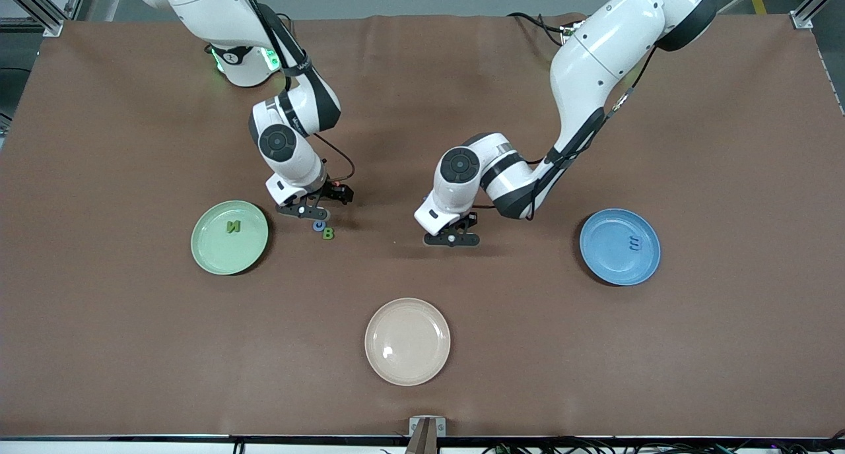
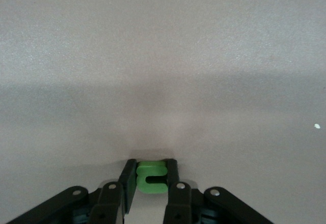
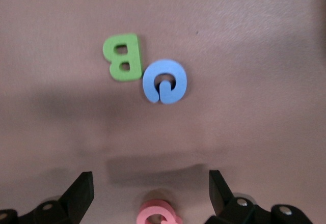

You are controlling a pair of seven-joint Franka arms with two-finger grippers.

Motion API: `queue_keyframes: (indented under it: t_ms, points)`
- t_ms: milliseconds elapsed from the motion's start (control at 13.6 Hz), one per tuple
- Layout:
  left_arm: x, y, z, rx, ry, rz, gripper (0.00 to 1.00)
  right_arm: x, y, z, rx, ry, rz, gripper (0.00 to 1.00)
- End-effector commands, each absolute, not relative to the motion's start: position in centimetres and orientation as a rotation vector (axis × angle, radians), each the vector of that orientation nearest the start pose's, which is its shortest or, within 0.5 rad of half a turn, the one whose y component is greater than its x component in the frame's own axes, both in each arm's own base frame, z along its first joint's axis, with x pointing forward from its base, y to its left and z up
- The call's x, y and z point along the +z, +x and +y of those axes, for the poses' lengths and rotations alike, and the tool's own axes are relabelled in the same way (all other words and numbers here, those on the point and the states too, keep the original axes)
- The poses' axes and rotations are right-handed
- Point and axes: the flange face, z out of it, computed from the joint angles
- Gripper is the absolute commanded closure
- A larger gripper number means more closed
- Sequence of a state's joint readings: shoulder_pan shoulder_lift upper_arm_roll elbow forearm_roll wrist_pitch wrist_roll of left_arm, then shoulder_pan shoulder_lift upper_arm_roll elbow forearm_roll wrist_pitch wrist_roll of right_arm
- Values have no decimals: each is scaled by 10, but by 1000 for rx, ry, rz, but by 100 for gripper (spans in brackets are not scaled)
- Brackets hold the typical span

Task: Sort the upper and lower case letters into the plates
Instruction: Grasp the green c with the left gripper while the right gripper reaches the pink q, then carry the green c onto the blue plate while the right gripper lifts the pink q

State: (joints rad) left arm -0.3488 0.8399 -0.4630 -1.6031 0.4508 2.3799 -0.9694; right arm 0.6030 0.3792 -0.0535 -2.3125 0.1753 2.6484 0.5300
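1. Left gripper [image 2: 151,179] is down at the tablecloth mid-table, its fingers pressed in on a small green letter [image 2: 152,176] that looks like a lower-case piece; its exact character is hard to read. From the front the gripper [image 1: 451,239] hides the letter.
2. Right gripper [image 3: 151,189] sits low over the table beside the pale green plate [image 1: 204,248], jaws spread wide and holding nothing. A pink-red letter [image 3: 159,214] lies between its fingers at table level.
3. Just by it: a green B [image 3: 123,57] and a blue G [image 3: 164,81], touching or nearly so. In the front view the B [image 1: 328,233] lies slightly nearer the camera than the G [image 1: 319,226].
4. Step in hand, as I judge it: lift the green letter. It should come straight up, the pinch kept square on the flat sides so the piece doesn't twist out, then go across to the proper plate and be let go low.
5. Pale green plate holds one green N [image 1: 234,227].
6. Blue plate [image 1: 597,261], toward the left arm's end, holds one blue letter [image 1: 634,244], perhaps an m or E.
7. Cream-beige plate [image 1: 379,361], nearest the camera, holds nothing.
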Motion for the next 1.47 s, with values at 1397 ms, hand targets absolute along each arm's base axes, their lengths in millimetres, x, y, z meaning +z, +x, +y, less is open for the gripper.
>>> queue_keyframes:
  t_ms: [1397]
  points:
    - [277, 540, -161, 83, -3058, 143, 89, 179, 394, 273, 81, -3095, -352, 16]
